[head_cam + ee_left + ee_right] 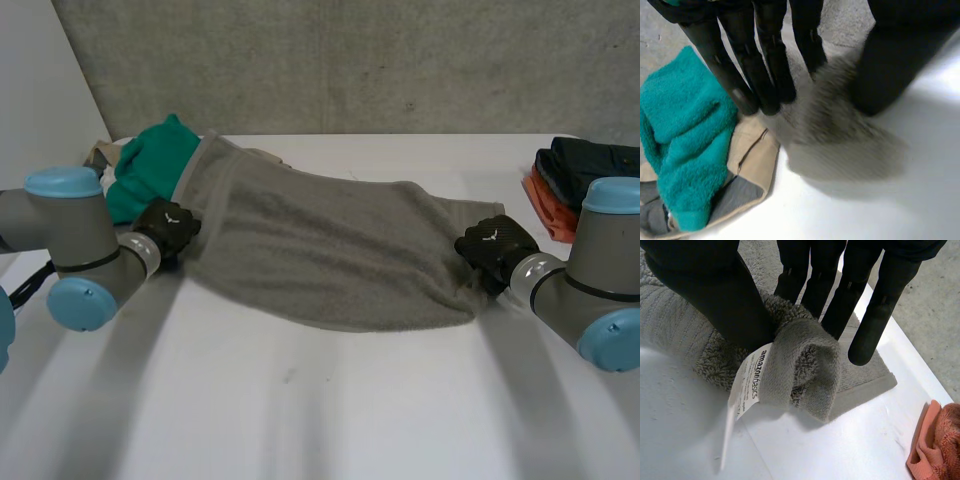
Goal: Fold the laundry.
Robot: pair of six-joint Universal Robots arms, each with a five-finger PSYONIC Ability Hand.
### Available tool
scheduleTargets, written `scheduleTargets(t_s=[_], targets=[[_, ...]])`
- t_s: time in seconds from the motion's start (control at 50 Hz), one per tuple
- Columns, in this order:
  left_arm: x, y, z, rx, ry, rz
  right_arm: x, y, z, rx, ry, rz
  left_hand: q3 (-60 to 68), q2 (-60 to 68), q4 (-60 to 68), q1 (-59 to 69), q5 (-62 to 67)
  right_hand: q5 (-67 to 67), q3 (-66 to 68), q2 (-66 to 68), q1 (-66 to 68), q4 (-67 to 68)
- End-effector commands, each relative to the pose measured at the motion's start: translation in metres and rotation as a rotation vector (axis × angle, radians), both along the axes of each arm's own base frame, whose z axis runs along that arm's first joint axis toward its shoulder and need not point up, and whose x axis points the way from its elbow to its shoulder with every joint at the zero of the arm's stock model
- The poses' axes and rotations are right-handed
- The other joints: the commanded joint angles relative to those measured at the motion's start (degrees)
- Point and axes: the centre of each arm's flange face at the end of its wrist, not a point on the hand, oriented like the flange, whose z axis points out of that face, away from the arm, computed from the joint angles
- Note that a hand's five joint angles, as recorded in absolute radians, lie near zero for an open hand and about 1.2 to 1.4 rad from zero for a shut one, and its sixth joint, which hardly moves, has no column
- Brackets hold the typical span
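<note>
I'm pinching grey towel (320, 250) corners with left robot hand (168, 225) and right robot hand (492, 243) | holding it spread so it'll fold clean

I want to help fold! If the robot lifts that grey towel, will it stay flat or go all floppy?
Probably floppy: the towel lies draped and wrinkled between the left hand and the right hand. It bunches into a soft fold where the right hand pinches it, so it likely bends anywhere. Its fluffy surface looks grippy, so it probably won't slip out.
</note>
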Motion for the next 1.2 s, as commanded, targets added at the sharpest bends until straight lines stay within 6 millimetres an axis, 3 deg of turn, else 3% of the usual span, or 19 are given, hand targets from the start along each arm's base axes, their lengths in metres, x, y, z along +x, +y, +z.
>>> scheduleTargets(t_s=[0.02,0.1,0.16,0.26,0.38,0.44,0.52,0.68,0.7,0.78,0.82,0.92,0.94,1.02,1.08,1.16,1.2], targets=[[-0.005,0.006,0.001,0.014,0.006,-0.043,-0.001,0.0,0.004,-0.006,-0.001,-0.007,25.57,25.32,25.36,22.66,25.87,13.67,11.85,12.45,15.08,11.38],[-0.001,0.018,0.02,0.028,-0.011,-0.031,-0.003,0.0,0.011,-0.011,-0.009,-0.015,25.57,25.32,25.36,22.66,25.87,13.67,11.85,12.45,15.08,11.38],[0.005,0.033,0.053,0.008,0.003,-0.015,-0.008,0.003,0.026,-0.001,-0.017,-0.027,25.57,25.32,25.36,22.66,25.87,13.67,11.85,12.45,15.08,11.38],[0.016,0.076,0.104,-0.026,0.062,-0.003,-0.032,0.012,0.055,0.123,0.048,-0.046,25.57,25.32,25.36,22.66,25.87,13.67,11.85,12.45,15.08,11.38],[0.024,0.116,0.137,-0.079,0.143,-0.043,-0.056,0.004,0.091,0.233,0.098,-0.062,25.57,25.32,25.36,22.66,25.87,13.67,11.85,12.45,15.08,11.38],[0.025,0.124,0.136,-0.068,0.157,-0.056,-0.058,-0.009,0.098,0.234,0.093,-0.078,25.57,25.32,25.36,22.66,25.87,13.67,11.85,12.45,15.08,11.38],[0.021,0.126,0.129,-0.04,0.163,-0.075,-0.053,-0.035,0.087,0.211,0.099,-0.104,25.57,25.32,25.36,22.66,25.87,13.67,11.85,12.45,15.08,11.38],[0.009,0.11,0.092,0.069,0.135,-0.057,-0.015,-0.074,0.032,0.099,0.144,-0.133,25.57,25.32,25.36,22.66,25.87,13.67,11.85,12.45,15.08,11.38],[0.005,0.11,0.087,0.088,0.133,-0.057,-0.008,-0.077,0.023,0.077,0.137,-0.14,25.57,25.32,25.36,22.66,25.87,-0.67,-2.5,-1.9,0.73,-2.96],[-0.004,0.11,0.079,0.112,0.133,-0.058,0.001,-0.081,0.017,0.003,0.097,-0.194,25.57,25.32,25.36,22.66,25.87,-56.33,-58.15,-57.55,-54.92,-58.62],[-0.007,0.109,0.077,0.117,0.135,-0.056,0.0,-0.082,0.023,-0.027,0.066,-0.223,25.57,25.32,25.36,22.66,25.87,-56.33,-58.15,-57.55,-54.92,-58.62],[-0.01,0.11,0.08,0.113,0.145,-0.053,-0.011,-0.066,0.056,-0.028,-0.053,-0.273,25.57,25.32,25.36,22.66,25.87,-56.33,-58.15,-57.55,-54.92,-58.62],[-0.01,0.11,0.082,0.107,0.15,-0.052,-0.016,-0.057,0.068,-0.019,-0.093,-0.271,25.57,25.32,25.36,22.66,25.87,-56.33,-58.15,-57.55,-54.92,-58.62],[-0.01,0.111,0.09,0.087,0.167,-0.053,-0.03,-0.031,0.084,0.018,-0.128,-0.221,25.57,25.32,25.36,22.66,25.87,-56.33,-58.15,-57.55,-54.92,-58.62],[-0.011,0.111,0.097,0.071,0.183,-0.055,-0.036,-0.016,0.084,0.051,-0.115,-0.167,25.57,25.32,25.36,22.66,25.87,-56.33,-58.15,-57.55,-54.92,-58.62],[-0.012,0.111,0.103,0.062,0.206,-0.054,-0.047,0.012,0.067,0.14,-0.059,-0.068,25.57,25.32,25.36,22.66,25.87,-33.51,-35.34,-34.74,-32.1,-35.8],[-0.012,0.111,0.104,0.06,0.213,-0.052,-0.051,0.018,0.06,0.164,-0.04,-0.043,25.57,25.32,25.36,22.66,25.87,-28.6,-30.42,-29.82,-27.19,-30.89]])
